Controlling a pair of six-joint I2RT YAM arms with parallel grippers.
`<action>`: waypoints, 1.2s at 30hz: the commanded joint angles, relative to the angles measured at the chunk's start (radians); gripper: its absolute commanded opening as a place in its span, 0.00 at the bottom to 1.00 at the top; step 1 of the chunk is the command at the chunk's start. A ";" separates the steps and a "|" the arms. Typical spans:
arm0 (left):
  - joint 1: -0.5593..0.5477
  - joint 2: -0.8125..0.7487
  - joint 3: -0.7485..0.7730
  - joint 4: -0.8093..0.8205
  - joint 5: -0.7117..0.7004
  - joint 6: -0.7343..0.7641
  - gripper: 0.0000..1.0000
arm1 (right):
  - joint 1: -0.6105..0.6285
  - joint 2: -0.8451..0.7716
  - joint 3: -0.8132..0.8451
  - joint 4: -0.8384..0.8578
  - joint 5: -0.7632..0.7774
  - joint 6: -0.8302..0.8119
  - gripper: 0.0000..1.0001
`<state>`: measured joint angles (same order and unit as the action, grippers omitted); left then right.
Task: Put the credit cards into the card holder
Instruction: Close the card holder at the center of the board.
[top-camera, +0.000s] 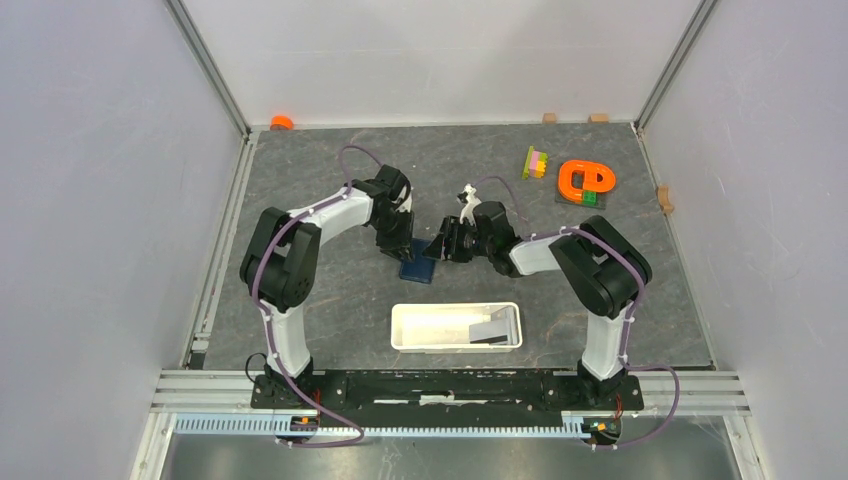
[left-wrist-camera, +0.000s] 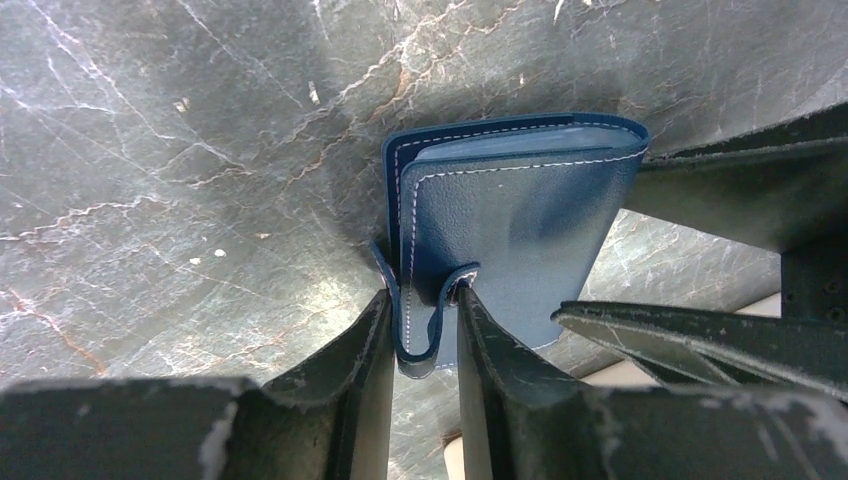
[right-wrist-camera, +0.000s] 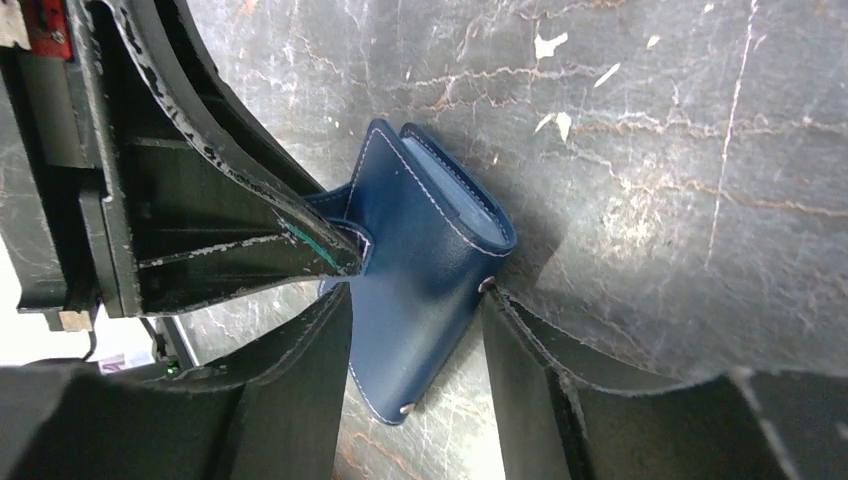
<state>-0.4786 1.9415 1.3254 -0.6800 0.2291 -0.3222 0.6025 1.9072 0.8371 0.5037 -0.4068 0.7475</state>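
Tab (left-wrist-camera: 430, 345) of holder (left-wrist-camera: 520, 210) clenched in left tool (left-wrist-camera: 425, 295), anchoring it, we judge; right tool (right-wrist-camera: 418, 292) straddles it, grip unclear.

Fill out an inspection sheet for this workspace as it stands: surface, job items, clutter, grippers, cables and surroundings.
Surface: grey marbled table, pale veins and flecks.
Job's things: navy card holder at mid-table between the two grippers; credit cards lie in the white tray near the arm bases.
Clutter: orange ring toy and yellow and pink blocks at far right; orange cap at far left corner; wooden blocks along the far and right edges.
Grippers: left gripper pinches the holder's snap tab; right gripper straddles its cover, grip unclear.
Cables: purple cables run along both arms.
Surroundings: white walls, aluminium frame rails.
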 joint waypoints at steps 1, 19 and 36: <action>-0.001 0.105 -0.051 -0.026 -0.008 0.040 0.25 | 0.003 0.070 0.023 0.095 -0.035 0.043 0.56; 0.048 -0.026 -0.066 0.056 0.042 0.039 0.58 | -0.022 0.019 -0.021 0.323 -0.085 0.087 0.00; 0.140 -0.504 -0.169 0.120 -0.060 0.056 0.81 | -0.102 -0.211 0.474 -1.073 0.793 -0.575 0.00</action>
<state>-0.3576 1.4517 1.1946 -0.5926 0.1993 -0.2928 0.4850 1.7004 1.2026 -0.2123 0.0837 0.3061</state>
